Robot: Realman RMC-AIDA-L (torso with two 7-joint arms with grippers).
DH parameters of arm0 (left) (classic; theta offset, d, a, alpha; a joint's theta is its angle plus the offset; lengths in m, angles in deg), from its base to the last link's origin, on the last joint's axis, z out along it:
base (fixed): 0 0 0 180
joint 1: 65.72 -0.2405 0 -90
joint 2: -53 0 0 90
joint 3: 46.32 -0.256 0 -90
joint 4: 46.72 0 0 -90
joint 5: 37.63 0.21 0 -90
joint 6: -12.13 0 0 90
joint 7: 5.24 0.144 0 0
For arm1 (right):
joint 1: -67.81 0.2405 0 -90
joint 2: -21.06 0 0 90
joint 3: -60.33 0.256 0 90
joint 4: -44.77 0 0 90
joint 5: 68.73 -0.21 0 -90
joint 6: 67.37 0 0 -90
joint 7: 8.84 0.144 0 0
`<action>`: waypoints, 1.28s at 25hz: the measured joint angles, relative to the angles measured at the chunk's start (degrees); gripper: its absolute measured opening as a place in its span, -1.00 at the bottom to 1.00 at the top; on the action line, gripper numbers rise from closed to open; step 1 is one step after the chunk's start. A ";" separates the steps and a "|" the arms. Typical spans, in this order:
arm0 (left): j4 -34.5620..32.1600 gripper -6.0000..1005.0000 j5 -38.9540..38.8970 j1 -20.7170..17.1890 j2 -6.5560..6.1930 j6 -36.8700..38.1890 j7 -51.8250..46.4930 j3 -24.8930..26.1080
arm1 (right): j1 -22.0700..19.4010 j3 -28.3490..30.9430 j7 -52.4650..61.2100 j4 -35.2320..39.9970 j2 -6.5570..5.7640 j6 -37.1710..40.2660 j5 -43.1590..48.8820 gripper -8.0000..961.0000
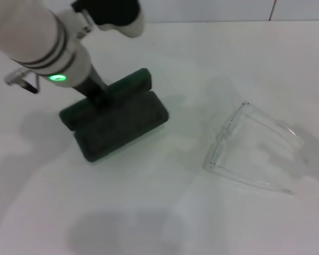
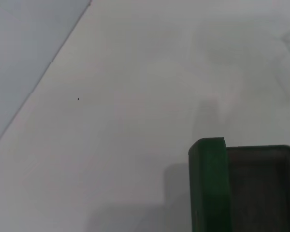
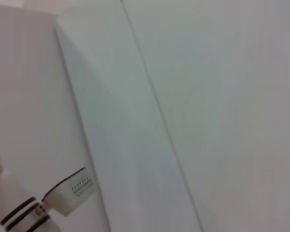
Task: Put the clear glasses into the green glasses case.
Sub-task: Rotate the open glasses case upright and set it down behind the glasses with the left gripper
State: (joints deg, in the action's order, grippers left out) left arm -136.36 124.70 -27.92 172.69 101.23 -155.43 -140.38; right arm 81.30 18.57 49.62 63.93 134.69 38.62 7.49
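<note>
dark green rectangular hard glasses case is open, empty, the left pincer at its hinge; pincer state cannot tell. transparent plastic glasses sit well apart on the white surface, not yet picked. right pincer unseen.
</note>
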 joint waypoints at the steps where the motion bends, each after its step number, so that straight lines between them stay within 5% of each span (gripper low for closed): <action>1: 0.25 -0.59 -0.05 0.24 0.03 -0.35 -2.39 -1.13 | 0.00 0.00 0.00 0.00 0.00 0.00 0.00 0.78; 17: 2.94 -0.59 0.05 -0.53 0.19 -3.39 -20.57 -5.02 | -1.01 1.03 -2.48 0.00 -1.90 0.50 -0.06 0.78; 23: 0.79 -0.59 0.15 -0.86 -0.07 -4.29 -13.20 -8.45 | -1.38 2.41 -2.57 0.00 -2.02 0.32 0.29 0.78; 32: -2.60 -0.59 0.24 -3.98 -0.24 -4.78 12.81 -9.61 | -2.20 2.47 -2.57 -0.05 -1.55 0.32 0.15 0.78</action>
State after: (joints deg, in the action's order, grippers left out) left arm -138.96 124.93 -31.91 172.46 96.45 -142.62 -149.99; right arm 79.10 21.04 47.05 63.88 133.14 38.94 7.64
